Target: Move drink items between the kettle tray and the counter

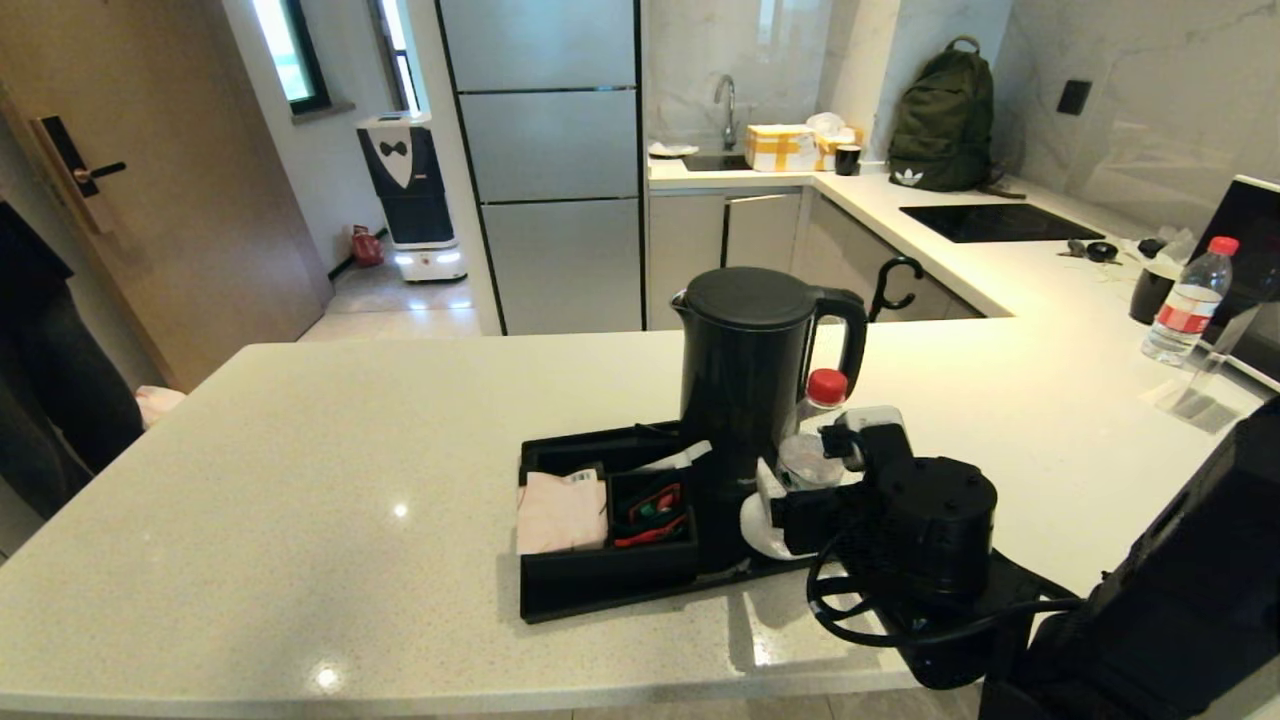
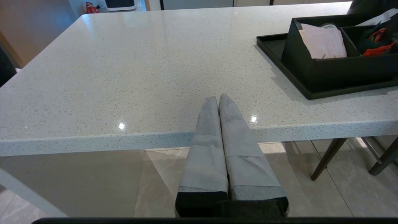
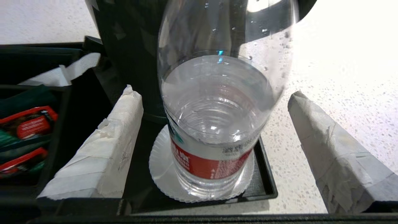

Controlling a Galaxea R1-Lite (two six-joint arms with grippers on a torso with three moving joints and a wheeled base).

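Note:
The clear water bottle [image 1: 822, 425] with its red cap stands upright on the white coaster [image 3: 161, 169] in the kettle tray [image 1: 560, 608], close beside the black kettle [image 1: 745, 370]. My right gripper [image 1: 815, 455] is open. One taped finger [image 3: 105, 146] hangs over the tray and the other [image 3: 332, 146] over the counter [image 1: 350, 450], both clear of the bottle [image 3: 214, 124]. My left gripper [image 2: 219, 98] is shut and empty, parked low at the counter's front edge.
The divided box [image 1: 600, 510] with napkins and sachets fills the tray's left half. A second water bottle [image 1: 1190, 300] and a black cup [image 1: 1150, 292] stand at the far right. The hob [image 1: 1000, 222] and a green backpack [image 1: 940, 115] lie behind.

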